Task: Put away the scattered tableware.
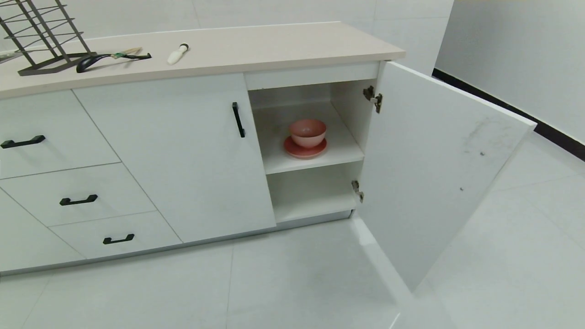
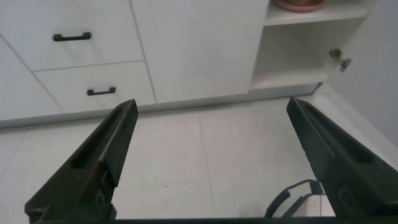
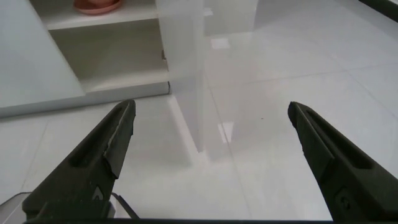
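Observation:
A pink bowl (image 1: 307,132) sits on a pink plate (image 1: 305,149) on the upper shelf (image 1: 338,153) of the open cabinet. On the beige countertop (image 1: 274,45) lie a black-handled utensil (image 1: 112,58) and a white-handled tool (image 1: 178,53). My left gripper (image 2: 211,118) hangs open above the floor, facing the drawers; the plate's edge (image 2: 300,5) shows on the shelf beyond it. My right gripper (image 3: 211,118) is open too, low over the tiles near the edge of the open door (image 3: 183,68), with the plate (image 3: 97,6) far off. Nothing is between either pair of fingers.
The cabinet door (image 1: 434,169) stands swung wide open to the right, jutting over the floor. A black wire rack (image 1: 43,36) stands at the countertop's left end. Drawers with black handles (image 1: 78,200) fill the cabinet's left part. The lower shelf (image 1: 315,196) is bare.

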You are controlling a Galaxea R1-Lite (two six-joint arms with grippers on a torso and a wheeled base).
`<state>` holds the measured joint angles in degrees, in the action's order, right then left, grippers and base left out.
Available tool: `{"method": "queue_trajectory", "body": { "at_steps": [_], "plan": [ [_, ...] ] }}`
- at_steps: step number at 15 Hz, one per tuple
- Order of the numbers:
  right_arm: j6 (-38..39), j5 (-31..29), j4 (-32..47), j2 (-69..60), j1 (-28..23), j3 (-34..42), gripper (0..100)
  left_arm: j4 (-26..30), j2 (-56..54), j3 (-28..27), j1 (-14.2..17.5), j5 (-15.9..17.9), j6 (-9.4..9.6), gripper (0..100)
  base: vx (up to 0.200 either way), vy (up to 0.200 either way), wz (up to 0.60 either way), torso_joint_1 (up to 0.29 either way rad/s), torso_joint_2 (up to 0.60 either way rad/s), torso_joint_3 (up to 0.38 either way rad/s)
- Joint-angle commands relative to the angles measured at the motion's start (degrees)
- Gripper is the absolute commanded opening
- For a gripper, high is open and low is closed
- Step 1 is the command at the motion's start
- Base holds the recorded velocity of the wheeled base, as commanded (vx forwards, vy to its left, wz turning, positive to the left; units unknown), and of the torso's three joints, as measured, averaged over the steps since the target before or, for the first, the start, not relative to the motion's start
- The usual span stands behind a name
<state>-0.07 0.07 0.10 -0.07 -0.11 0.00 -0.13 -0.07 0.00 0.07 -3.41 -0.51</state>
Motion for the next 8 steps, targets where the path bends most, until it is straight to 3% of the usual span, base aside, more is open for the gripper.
{"method": "queue_trajectory", "body": {
  "at_steps": [1,2,5,7,8],
  "plan": [
    [-0.01,0.01,-0.01,0.07,0.02,0.00,100,-0.04,0.07,0.00,0.01,-0.01,-0.10,100,0.000,-0.200,0.00,0.002,-0.01,-0.007],
    [-0.01,0.01,-0.01,0.07,-0.07,0.00,100,-0.04,0.07,0.00,0.01,-0.01,-0.10,100,0.000,-0.200,0.00,0.007,0.00,0.002],
    [-0.37,0.10,-0.01,0.07,0.02,0.00,100,-0.13,0.07,0.00,0.01,-0.28,-1.95,100,0.000,0.000,0.00,0.000,0.00,0.000],
    [-0.37,0.10,-0.01,0.07,0.02,-0.09,100,-0.13,0.07,0.00,0.01,-0.37,-1.95,100,0.000,0.000,0.00,0.000,0.00,0.000],
    [-1.51,0.19,-0.01,0.16,0.02,-0.09,100,-0.13,0.07,0.00,0.01,-0.37,-2.04,100,0.000,0.000,0.60,0.002,0.01,0.012]
  ]
}}
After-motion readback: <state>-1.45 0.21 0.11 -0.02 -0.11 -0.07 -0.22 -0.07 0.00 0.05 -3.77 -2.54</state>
